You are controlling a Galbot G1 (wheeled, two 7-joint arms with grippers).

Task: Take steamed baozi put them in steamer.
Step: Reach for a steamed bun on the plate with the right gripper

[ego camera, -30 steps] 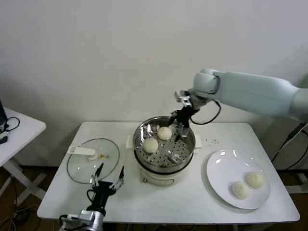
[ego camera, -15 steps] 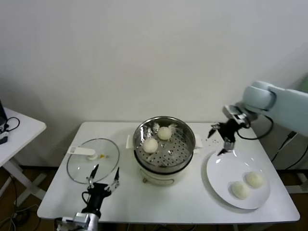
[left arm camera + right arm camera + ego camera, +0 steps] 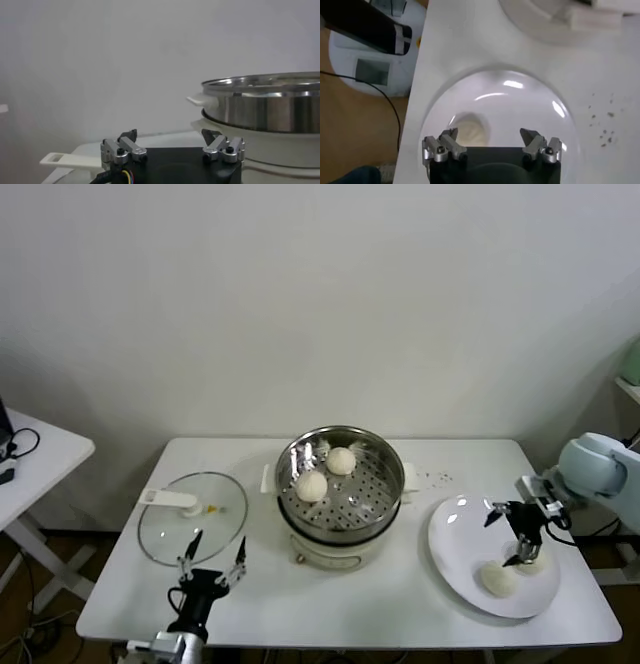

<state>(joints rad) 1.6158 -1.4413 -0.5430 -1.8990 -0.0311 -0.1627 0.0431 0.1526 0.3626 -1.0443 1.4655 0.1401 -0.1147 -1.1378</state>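
Head view: right gripper [image 3: 517,536] low over plate [image 3: 460,529], jaws spread, nothing held, above and to one side of the far baozi. Two baozi [image 3: 498,578] on plate, the far one mostly hidden by the gripper. Two more in steamer [image 3: 341,496]. Left gripper [image 3: 211,560] parked at near table edge beside lid [image 3: 192,516], fingers apart, empty.

Left wrist view: steamer wall just beyond spread fingertips [image 3: 223,148]; contents hidden.

Right wrist view: one baozi [image 3: 469,131] partly cut off behind gripper body.

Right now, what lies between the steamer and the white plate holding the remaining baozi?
Head view: only bare tabletop with a few dark specks separates the steamer from the white plate. The open right gripper hovers over the plate.
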